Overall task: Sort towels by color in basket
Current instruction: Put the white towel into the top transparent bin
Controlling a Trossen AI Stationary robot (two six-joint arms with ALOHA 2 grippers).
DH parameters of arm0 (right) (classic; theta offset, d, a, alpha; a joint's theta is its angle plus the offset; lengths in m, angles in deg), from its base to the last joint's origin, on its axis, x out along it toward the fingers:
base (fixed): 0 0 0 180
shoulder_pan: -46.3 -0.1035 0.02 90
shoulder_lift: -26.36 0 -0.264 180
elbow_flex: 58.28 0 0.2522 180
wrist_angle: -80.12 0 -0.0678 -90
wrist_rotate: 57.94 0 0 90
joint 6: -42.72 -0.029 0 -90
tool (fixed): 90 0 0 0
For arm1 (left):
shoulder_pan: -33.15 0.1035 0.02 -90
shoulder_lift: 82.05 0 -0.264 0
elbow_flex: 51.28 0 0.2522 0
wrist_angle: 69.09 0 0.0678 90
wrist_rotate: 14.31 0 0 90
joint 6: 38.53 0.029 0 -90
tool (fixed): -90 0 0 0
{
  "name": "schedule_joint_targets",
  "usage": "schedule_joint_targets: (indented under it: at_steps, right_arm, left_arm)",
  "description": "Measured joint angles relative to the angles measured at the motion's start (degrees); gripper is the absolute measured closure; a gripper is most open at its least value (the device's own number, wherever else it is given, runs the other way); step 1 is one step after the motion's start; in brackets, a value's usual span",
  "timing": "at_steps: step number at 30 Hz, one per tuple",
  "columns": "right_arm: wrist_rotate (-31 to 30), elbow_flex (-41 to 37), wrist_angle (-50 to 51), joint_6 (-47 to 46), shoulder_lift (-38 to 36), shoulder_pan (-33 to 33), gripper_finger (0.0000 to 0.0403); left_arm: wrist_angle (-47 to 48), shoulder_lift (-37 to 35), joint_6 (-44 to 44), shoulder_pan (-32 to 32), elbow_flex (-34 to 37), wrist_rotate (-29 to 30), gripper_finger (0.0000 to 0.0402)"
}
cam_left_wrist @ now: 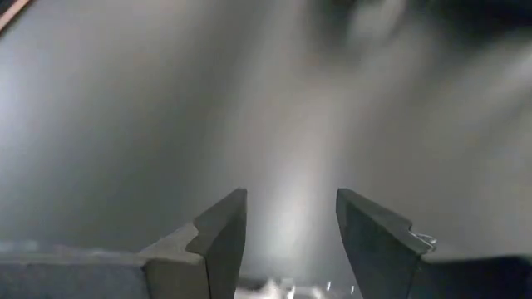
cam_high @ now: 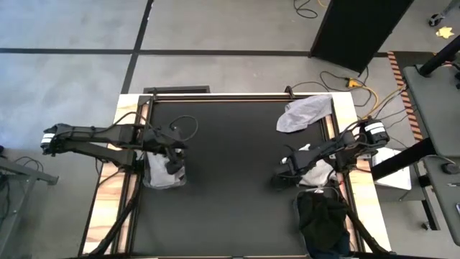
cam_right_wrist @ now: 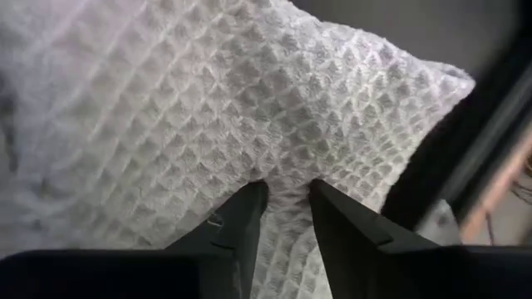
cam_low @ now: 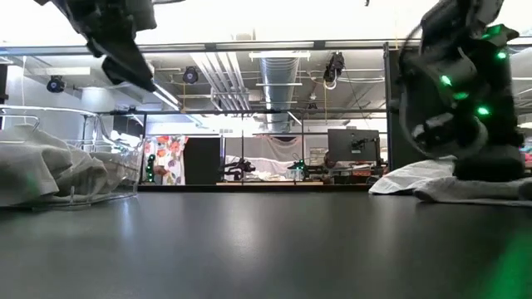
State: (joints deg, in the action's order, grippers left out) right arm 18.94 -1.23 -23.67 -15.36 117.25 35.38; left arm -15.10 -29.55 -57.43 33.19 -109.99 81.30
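- The left gripper (cam_high: 175,164) is held above the left edge of the black mat (cam_high: 230,180), over a light grey towel (cam_high: 159,175) that lies bunched in a wire basket (cam_low: 116,184) at that side
- In the left wrist view the fingers (cam_left_wrist: 220,237) are seen spread apart with nothing between them; mostly blurred dark surface is shown beyond them
- The right gripper (cam_high: 282,168) is lowered at the right side of the mat, at the inner edge of a white waffle-weave towel (cam_high: 316,171)
- In the right wrist view the fingertips (cam_right_wrist: 248,218) are seen set a narrow gap apart, pressed onto the waffle-weave towel (cam_right_wrist: 208,108); a fold of cloth is seen at the gap, but whether it is pinched cannot be told
- A second pale towel (cam_high: 305,114) is spread near the far right corner of the mat, partly over the mat's edge, well apart from both grippers
- A black towel (cam_high: 323,219) is piled at the near right corner, just beside the waffle-weave towel and close to the table's right edge
- The whole middle of the mat between the two arms is left bare, as is seen in the low view (cam_low: 266,241), where the white towel (cam_low: 449,184) lies flat at the right and the basket stands at the left
- The wooden table edge (cam_high: 108,194) is visible as a strip along both long sides of the mat
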Motion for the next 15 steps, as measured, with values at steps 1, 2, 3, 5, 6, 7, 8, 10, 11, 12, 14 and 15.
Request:
schedule_joint_targets:
  at_steps: [1, 2, 3, 5, 6, 7, 8, 10, 11, 12, 14, 15]
  right_arm:
    - [0.08, 0.18, -1.59, 0.95, -0.04, 0.02, 0.0299]
    - [-0.02, 0.73, -3.16, 1.65, -0.10, 0.04, 0.0302]
    - [-0.53, 1.59, -5.36, 1.83, -0.15, 0.10, 0.0305]
    - [-1.88, 3.41, -9.77, 2.07, -0.18, 0.11, 0.0310]
    - [-2.41, 4.20, -10.56, 2.75, -0.09, 0.12, 0.0313]
    - [-2.53, 4.70, -10.85, 3.94, -0.06, 0.23, 0.0315]
    - [-2.39, 5.23, -11.86, 4.88, -0.04, 0.42, 0.0317]
    - [-2.18, 6.40, -18.02, 6.74, -0.02, 0.60, 0.0319]
    - [-2.06, 6.55, -21.40, 8.12, -0.04, 0.73, 0.0319]
    - [-1.70, 6.54, -24.22, 9.40, -0.03, 0.86, 0.0318]
    - [-0.70, 6.52, -30.94, 12.00, 0.03, 1.25, 0.0315]
    - [-0.28, 6.74, -34.58, 13.34, 0.27, 1.52, 0.0314]
  left_arm:
    - [-1.28, 0.13, 0.50, 0.00, -0.02, 0.00, 0.0230]
    - [-2.55, 0.27, 0.89, 0.00, -0.02, 0.00, 0.0230]
    - [-3.80, 0.50, 1.27, 0.00, -0.02, 0.00, 0.0230]
    - [-6.19, 1.00, 1.90, 0.00, -0.04, -0.04, 0.0230]
    - [-7.36, 1.39, 2.22, 0.00, -0.04, -0.04, 0.0230]
    - [-8.75, 1.82, 2.36, 0.00, -0.04, -0.05, 0.0230]
    - [-10.30, 2.40, 2.49, 0.00, -0.03, -0.05, 0.0230]
    - [-13.59, 3.79, 3.12, -0.08, 0.07, -0.07, 0.0230]
    - [-15.23, 4.73, 3.50, -0.27, 0.07, -0.05, 0.0230]
    - [-17.16, 5.68, 4.03, -0.43, 0.07, -0.07, 0.0230]
    - [-21.20, 7.86, 5.09, -0.86, 0.09, -0.09, 0.0230]
    - [-23.34, 9.08, 5.52, -1.09, 0.09, -0.11, 0.0230]
